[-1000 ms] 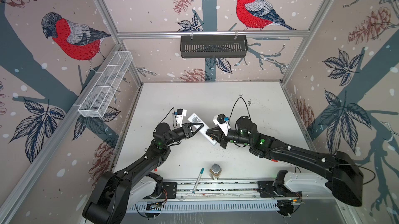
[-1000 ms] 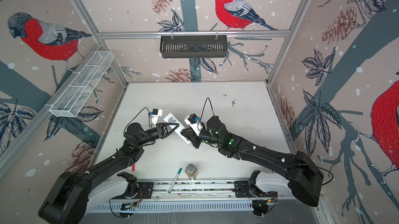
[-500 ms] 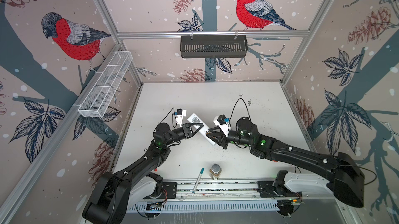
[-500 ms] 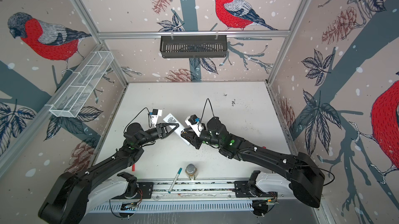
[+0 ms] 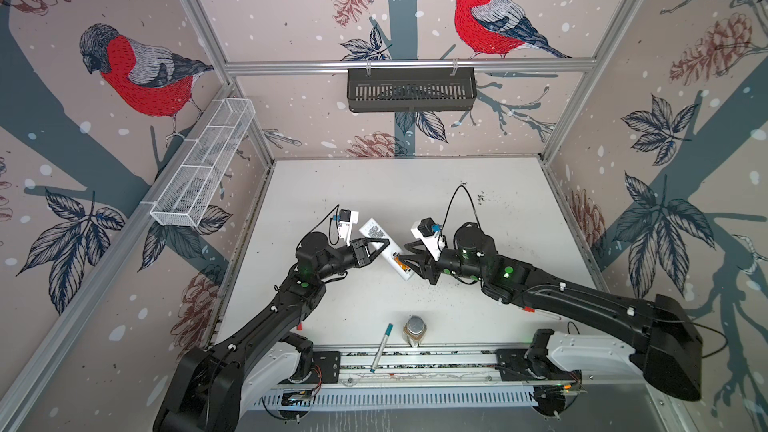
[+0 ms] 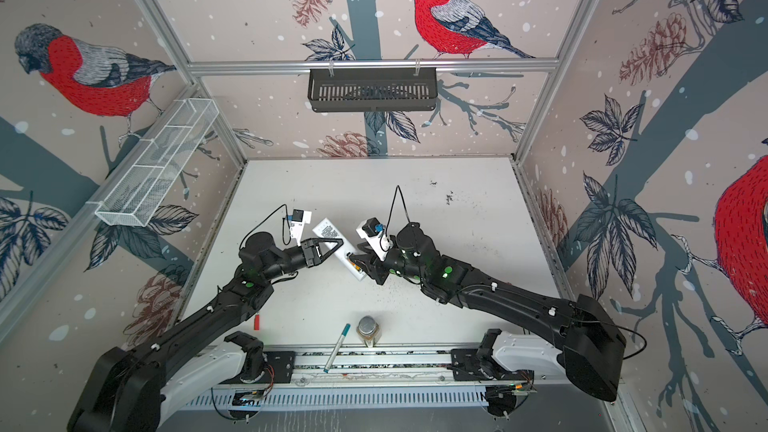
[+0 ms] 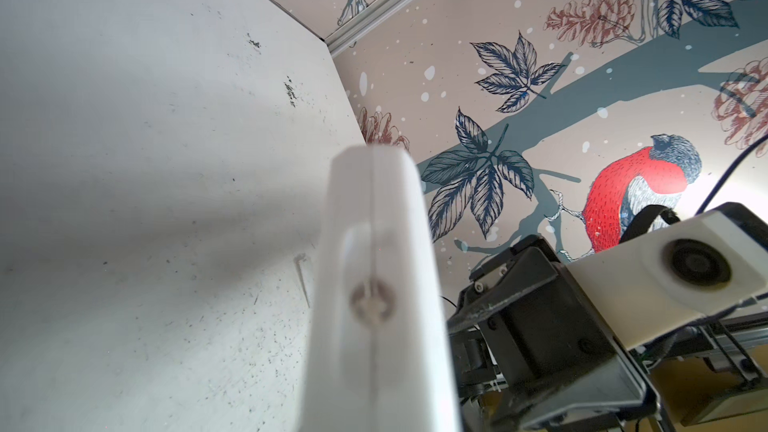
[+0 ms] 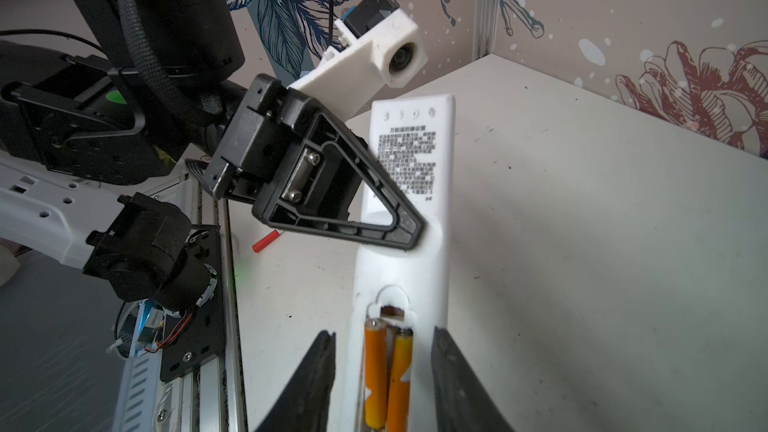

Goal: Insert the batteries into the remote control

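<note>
Remote control (image 5: pixel 371 228): slim white body held at a slant over mid-table between the two arms in both top views (image 6: pixel 327 229). The back face is up, with a printed label showing. It is lifted off the table.
Battery bay: at the end of the remote control nearest the right arm. It is uncovered in the right wrist view.
Batteries (image 8: pixel 374 367): two orange cells lying side by side, lengthwise in the bay. In a top view they show only as a small orange spot (image 5: pixel 398 261).
Left gripper (image 5: pixel 385 243): closed on the remote control, clamping it at mid-length just past the printed label. One triangular finger lies across the back face in the right wrist view (image 8: pixel 409 236).
Right gripper (image 8: pixel 381 330): jaws parted and holding nothing, with one dark finger on each side of the battery end and the batteries between them. Contact with the remote's edges cannot be confirmed.
Left wrist view: shows the remote control end-on, close and blurred.
Table (image 5: pixel 374 184): white, scuffed, with dark specks.
Marker (image 5: pixel 381 346): teal-capped, lying at the front edge and partly over the rail.
Jar (image 5: pixel 414 329): metal-lidded, just beside the marker and well apart from the remote control.
Red piece (image 6: pixel 257 321): small, lying on the table beside the left arm. Its type cannot be told.
</note>
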Robot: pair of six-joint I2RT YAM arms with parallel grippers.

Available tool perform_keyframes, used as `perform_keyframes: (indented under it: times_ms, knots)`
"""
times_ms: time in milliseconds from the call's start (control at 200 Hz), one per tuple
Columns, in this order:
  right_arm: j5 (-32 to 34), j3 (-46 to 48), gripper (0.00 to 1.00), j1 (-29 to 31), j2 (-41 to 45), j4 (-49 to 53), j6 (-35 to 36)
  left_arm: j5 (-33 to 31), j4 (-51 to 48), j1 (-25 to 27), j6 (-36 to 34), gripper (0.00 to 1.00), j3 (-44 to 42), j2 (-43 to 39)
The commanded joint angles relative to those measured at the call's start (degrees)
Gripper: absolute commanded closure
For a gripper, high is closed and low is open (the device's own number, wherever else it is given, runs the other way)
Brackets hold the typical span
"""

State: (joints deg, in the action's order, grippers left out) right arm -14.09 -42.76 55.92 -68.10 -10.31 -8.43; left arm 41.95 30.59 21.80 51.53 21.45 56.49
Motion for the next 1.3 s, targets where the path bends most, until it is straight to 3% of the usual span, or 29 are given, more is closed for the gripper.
perform_keyframes:
  times_ms: [0,851,1296]
  knots:
    - [2.32,-0.7,0.62,0.56,-0.69,1.91,0.16,-0.6,-2.29,-0.18,-4.1,1.0,0.84,-0.24]
    - [9.03,-6.89,0.81,4.02,-11.28,6.25,1.83,-0.49,-4.02,-0.09,-5.97,1.0,1.24,-1.25]
    - [11.45,-5.34,0.86,5.64,-12.26,5.02,3.33,5.92,9.56,-2.22,5.42,1.0,0.4,-2.14]
